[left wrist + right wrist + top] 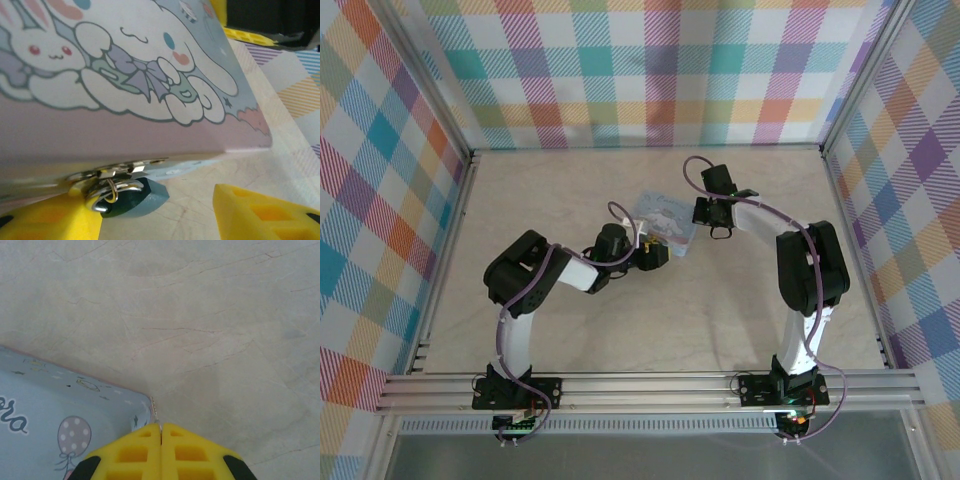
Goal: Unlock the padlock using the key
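Note:
The padlock (137,200), a tiny dark bluish lock, hangs by its silver shackle from the metal hasp on the front edge of the pale blue cartoon tin (150,75). My left gripper (155,220) is open with the padlock between its yellow fingers (265,215). The lock sits close against the left one and a wide gap separates it from the right one. My right gripper (161,432) is shut on the key (156,412). Its thin grey blade sticks out from the fingertips, just off a corner of the tin (75,415).
In the top view the tin (665,218) lies mid-table between the left gripper (658,253) and the right gripper (712,222). Bare marbled tabletop (210,330) stretches beyond the key. Plaid walls (640,70) enclose the table.

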Controlling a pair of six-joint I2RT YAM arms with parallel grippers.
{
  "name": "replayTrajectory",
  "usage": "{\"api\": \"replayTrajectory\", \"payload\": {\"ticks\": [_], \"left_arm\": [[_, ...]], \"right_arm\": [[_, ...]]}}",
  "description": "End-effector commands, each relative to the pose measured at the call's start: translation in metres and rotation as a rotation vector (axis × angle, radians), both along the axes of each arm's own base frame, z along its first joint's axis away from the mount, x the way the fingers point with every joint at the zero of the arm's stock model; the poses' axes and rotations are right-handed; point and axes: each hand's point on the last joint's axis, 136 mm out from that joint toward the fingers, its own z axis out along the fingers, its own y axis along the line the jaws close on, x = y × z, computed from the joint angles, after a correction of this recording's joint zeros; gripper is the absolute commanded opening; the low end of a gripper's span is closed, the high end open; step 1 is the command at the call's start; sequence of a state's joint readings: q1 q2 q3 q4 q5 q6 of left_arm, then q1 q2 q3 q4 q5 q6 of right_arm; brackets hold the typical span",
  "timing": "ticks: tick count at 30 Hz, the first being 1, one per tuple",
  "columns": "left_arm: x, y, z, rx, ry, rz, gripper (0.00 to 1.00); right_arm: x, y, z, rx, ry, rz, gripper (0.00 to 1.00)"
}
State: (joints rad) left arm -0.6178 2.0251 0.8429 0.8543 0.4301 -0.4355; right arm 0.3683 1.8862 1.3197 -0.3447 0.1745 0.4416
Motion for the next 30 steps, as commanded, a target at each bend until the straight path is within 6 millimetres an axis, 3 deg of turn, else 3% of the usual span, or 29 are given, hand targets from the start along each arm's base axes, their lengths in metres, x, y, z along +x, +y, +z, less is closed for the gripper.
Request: {"api": "replayTrajectory", "payload": {"ticks": [1,8,16,23,30], "left_arm": [[-0.026,-0.025,0.006,-0.068,0.020,-0.125,0.59],[-0.013,-0.005,0.001,-0.100,0.041,-0.005,0.65],[-0.017,0.006,0.010,-0.221,0.071,0.018,0.57],[-0.027,0.015,0.003,-0.222,0.107,0.034,0.53],[-0.024,0.012,0.003,-0.235,0.102,0.036,0.61]], "right_arm": [[-0.011,0.020,-0.011,0.051,0.043,0.047,0.00],[-0.014,0.019,-0.010,0.050,0.039,0.048,0.00],[-0.015,0.017,-0.010,0.049,0.038,0.042,0.00],[-0.014,0.018,-0.010,0.057,0.039,0.039,0.00],[-0.014,0.021,-0.009,0.065,0.040,0.041,0.00]]}}
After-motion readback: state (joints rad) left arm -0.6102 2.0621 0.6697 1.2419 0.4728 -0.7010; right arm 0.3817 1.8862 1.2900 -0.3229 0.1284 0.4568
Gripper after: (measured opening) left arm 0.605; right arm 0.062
